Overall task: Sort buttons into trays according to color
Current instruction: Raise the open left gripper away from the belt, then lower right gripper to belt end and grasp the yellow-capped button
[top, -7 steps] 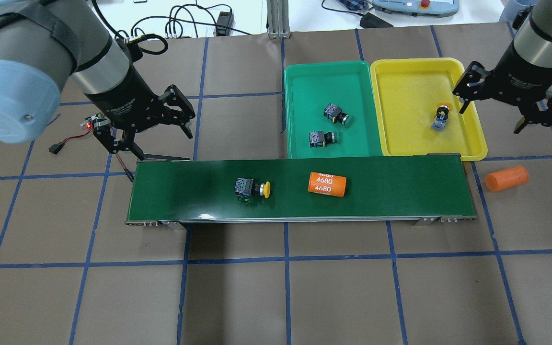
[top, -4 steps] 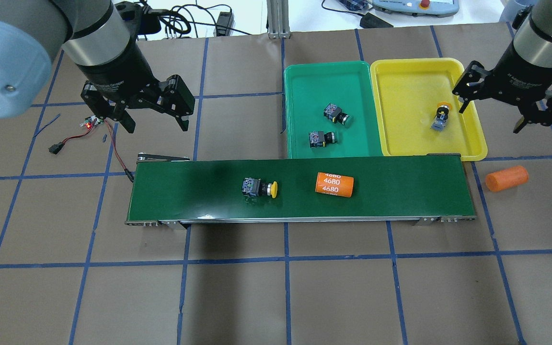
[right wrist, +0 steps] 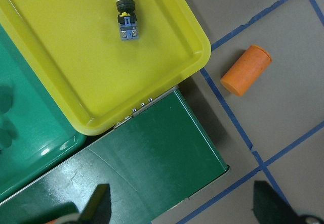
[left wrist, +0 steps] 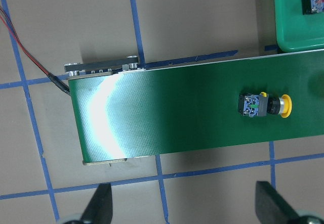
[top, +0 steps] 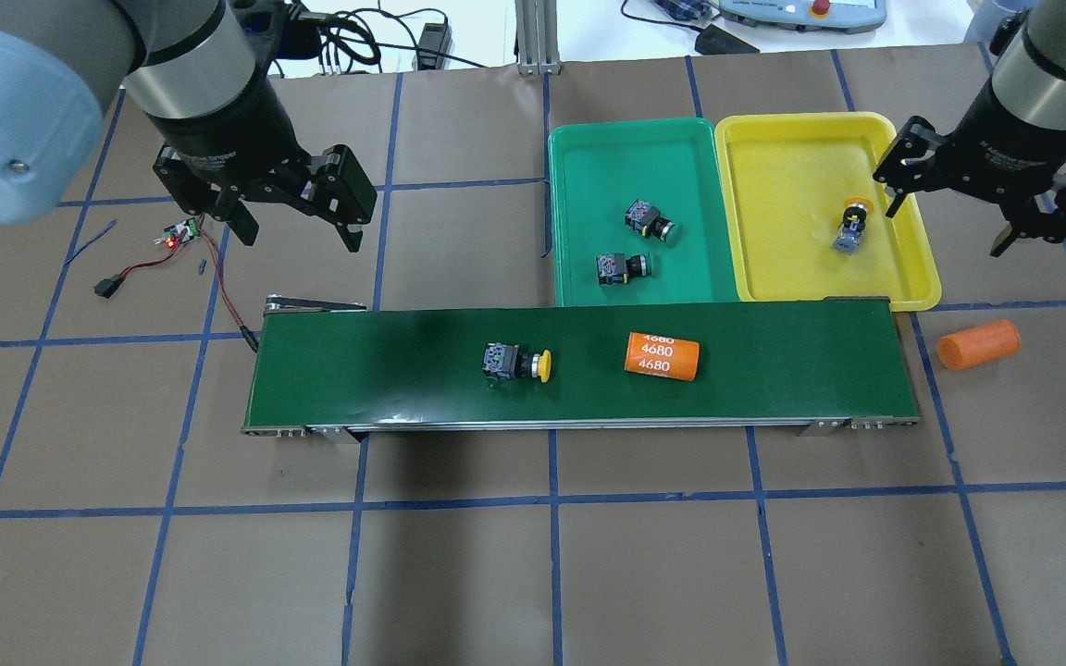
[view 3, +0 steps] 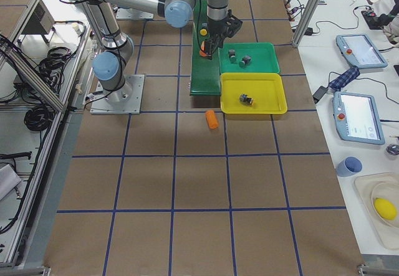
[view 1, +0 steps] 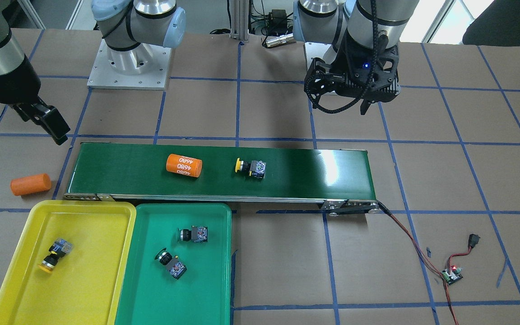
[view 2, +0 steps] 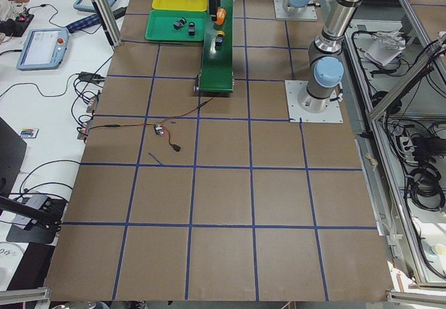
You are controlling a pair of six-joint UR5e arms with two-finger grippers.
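Orange cylinder [top: 662, 356] on conveyor belt [top: 357, 370], printed "4680" repeatedly. Yellow-capped button [top: 516, 363] lies near it on the belt. Yellow tray [top: 774, 185]: one yellow button [top: 849, 227]. Green tray [top: 607, 157]: two green buttons [top: 651, 220]. Left gripper [top: 300, 239], right gripper [top: 947, 228]: fingers spread, empty.

Bright, even overhead light; white glare streaks the conveyor belt [left wrist: 106, 118], soft shadows fall on the table [top: 459, 573], and focus is sharp throughout.

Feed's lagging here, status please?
Left gripper, right gripper open, empty. Last yellow button lying on belt, untrayed. Orange 4680 cylinder shares belt, apart from it.
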